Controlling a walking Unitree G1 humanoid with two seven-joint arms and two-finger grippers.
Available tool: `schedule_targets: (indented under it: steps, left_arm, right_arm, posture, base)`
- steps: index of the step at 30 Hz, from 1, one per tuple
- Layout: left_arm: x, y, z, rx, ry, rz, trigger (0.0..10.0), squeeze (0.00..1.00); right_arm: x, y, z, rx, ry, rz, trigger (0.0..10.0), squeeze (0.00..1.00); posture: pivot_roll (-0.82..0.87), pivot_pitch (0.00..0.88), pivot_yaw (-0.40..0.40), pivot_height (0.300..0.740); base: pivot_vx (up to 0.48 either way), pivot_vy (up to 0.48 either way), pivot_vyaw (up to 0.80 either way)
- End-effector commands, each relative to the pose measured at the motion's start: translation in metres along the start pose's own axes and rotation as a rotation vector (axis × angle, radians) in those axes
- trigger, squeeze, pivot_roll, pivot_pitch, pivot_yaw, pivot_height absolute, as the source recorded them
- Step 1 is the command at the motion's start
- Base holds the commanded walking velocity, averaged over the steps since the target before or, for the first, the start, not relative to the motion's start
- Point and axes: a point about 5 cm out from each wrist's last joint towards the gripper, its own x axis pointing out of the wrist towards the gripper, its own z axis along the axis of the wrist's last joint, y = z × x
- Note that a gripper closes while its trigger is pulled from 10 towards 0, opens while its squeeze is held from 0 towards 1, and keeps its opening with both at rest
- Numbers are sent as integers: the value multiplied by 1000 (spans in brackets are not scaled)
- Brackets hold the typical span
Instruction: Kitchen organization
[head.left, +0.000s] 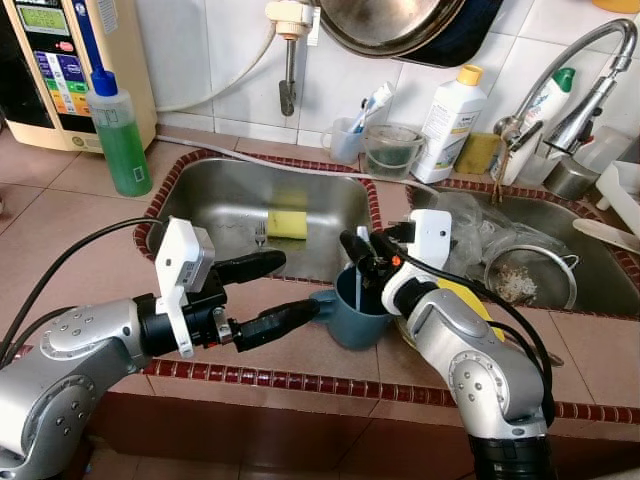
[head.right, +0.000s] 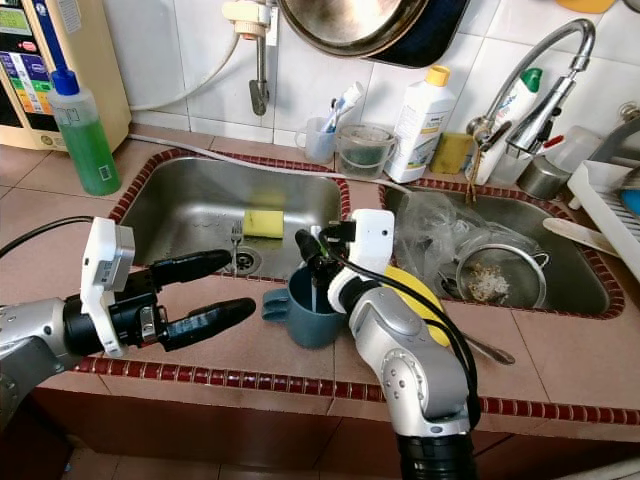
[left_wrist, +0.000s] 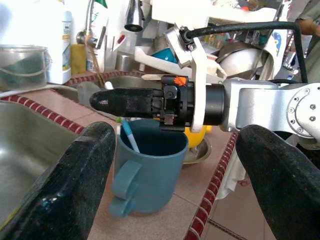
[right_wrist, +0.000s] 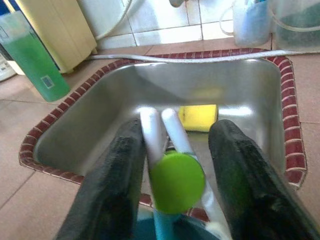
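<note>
Steel sink sitting in tiled counter, yellow sponge and fork lying inside.
Blue mug standing on counter edge between basins, handle facing left gripper.
Left gripper hovering just beside mug handle, fingers spread apart, gripping nothing.
Right gripper poised over mug mouth, fingers parted around green-capped utensils sticking up from mug; grip contact unclear.

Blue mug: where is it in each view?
Left eye: mug centre, counter edge, under right gripper.
Right eye: mug centre-left.
Left wrist: mug centre, between fingers.
Right wrist: rim at bottom edge.
Shared landmark: yellow sponge in sink.
</note>
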Motion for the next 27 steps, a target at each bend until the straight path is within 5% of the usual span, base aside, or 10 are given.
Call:
schedule_targets:
  steps: [1, 27]
  left_arm:
    - [0, -5, 3, 13, 4, -20, 10000, 0]
    - [1, -4, 4, 10, 5, -16, 10000, 0]
  right_arm:
    - [1, -3, 4, 5, -4, -20, 0, 0]
    - [2, -2, 9, 10, -26, -8, 0, 0]
  posture:
    - [-66, 32, -133, 740]
    - [-67, 34, -130, 740]
  base:
    - [0, 0, 0]
    - [0, 0, 0]
